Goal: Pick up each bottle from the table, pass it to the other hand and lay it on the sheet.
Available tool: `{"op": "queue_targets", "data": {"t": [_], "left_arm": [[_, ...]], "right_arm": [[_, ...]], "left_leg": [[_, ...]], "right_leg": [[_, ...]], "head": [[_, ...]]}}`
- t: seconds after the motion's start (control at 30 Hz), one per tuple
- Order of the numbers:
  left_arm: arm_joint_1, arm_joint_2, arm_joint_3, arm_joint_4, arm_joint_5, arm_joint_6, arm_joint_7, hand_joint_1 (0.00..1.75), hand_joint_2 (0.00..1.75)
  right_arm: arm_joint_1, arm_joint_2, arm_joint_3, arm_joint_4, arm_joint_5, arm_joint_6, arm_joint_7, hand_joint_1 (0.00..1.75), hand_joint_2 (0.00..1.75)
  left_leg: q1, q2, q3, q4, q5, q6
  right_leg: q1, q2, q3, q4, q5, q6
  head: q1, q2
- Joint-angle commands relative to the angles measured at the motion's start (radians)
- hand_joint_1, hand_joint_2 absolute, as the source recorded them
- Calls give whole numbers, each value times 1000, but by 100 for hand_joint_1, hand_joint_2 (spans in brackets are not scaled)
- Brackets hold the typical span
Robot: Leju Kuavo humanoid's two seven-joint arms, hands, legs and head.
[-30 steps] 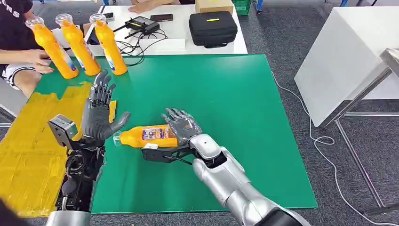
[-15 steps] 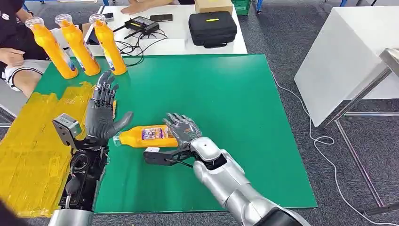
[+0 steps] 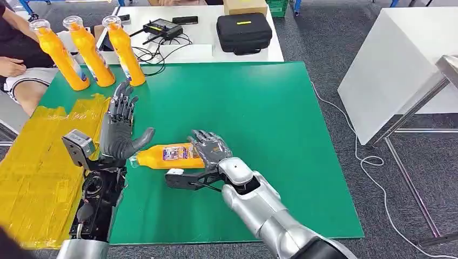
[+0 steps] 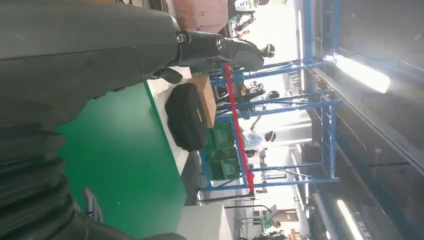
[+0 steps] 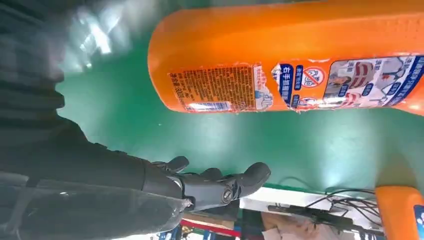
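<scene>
Green mat (image 3: 259, 108) is the landmark; the yellow sheet (image 3: 32, 178) lies along its left edge. Three upright bottles (image 3: 89, 51) wait at the mat's far left corner.

Step looks like the pick-up — right hand reaching to grasp the bottle. The bottle (image 3: 170, 155) lies flat over the mat's left-centre, long axis running left–right, neck toward the sheet, base toward the right hand (image 3: 210, 147). That hand sits at the base end with fingers spread over it; from the wrist view its fingers (image 5: 220, 185) look spread apart from the bottle's body, so no firm grip yet.

Left hand (image 3: 120, 129) stands upright at the neck end, wide open, thumb out toward the cap, holding nothing.

Next move probably calls for the right hand to close on the bottle and lift it before the left takes over, then lay the bottle on the sheet.
</scene>
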Motion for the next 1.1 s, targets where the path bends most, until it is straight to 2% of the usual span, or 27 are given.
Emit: {"op": "queue_targets", "data": {"t": [0.03, 0.23, 0.3, 0.4, 0.43, 0.57, 0.8, 0.87, 0.93, 1.1], "left_arm": [[-56, -2, -29, 80, 6, -3, 6, 0, 175], [-60, -11, -42, 87, 7, -5, 10, 0, 175], [-60, -11, -43, 87, 7, -5, 10, 0, 175], [-56, -9, -45, 85, 12, -7, 10, 0, 175], [-56, -9, -47, 89, 14, -7, 10, 0, 175], [-61, -10, -53, 107, 18, -7, 9, 0, 175], [-65, -11, -58, 115, 23, -6, 9, 0, 175], [-66, -12, -57, 119, 26, -5, 9, 0, 175], [-66, -12, -57, 119, 26, -5, 9, 0, 175], [-69, -11, -58, 134, 29, -10, 10, 0, 175]], "right_arm": [[-32, -13, -43, 73, -26, 45, 4, 0, 175], [-7, -19, -55, 87, -37, 74, 5, 0, 175], [-4, -19, -54, 88, -36, 74, 4, 0, 175], [3, -19, -56, 88, -36, 97, 0, 0, 175], [6, -20, -57, 88, -37, 103, -3, 0, 175], [15, -21, -57, 91, -35, 112, -7, 0, 175], [28, -20, -45, 94, -22, 116, -2, 0, 175], [31, -20, -41, 94, -17, 117, -2, 0, 175], [31, -20, -41, 94, -17, 117, -2, 0, 175], [30, -11, -35, 90, -13, 132, -18, 0, 175]], "left_leg": [[0, -3, 6, -1, -1, 1], [0, -3, 7, -2, -2, 1], [0, -2, 3, -1, -1, 0], [0, -2, 6, -2, -2, 1], [0, -1, 2, -1, 0, 0], [1, -4, 8, -2, -2, 1], [0, -3, 5, -2, -1, 0], [1, -3, 9, -3, -2, 1], [0, -2, 4, -1, -1, 0], [0, -3, 7, -2, -1, 1]], "right_leg": [[1, -5, 7, -1, -2, 1], [1, -5, 8, -2, -3, 1], [0, -3, 3, -1, -1, 0], [1, -4, 7, -1, -3, 1], [0, -2, 2, -1, -1, 0], [1, -6, 9, -2, -3, 1], [1, -4, 6, -2, -2, 1], [1, -6, 10, -3, -3, 1], [1, -3, 4, -1, -1, 0], [1, -5, 8, -2, -2, 1]], "head": [[0, 0], [0, 0], [0, 0], [0, 0], [0, 0], [0, 0], [0, 0], [0, 0], [0, 0], [0, 0]]}}
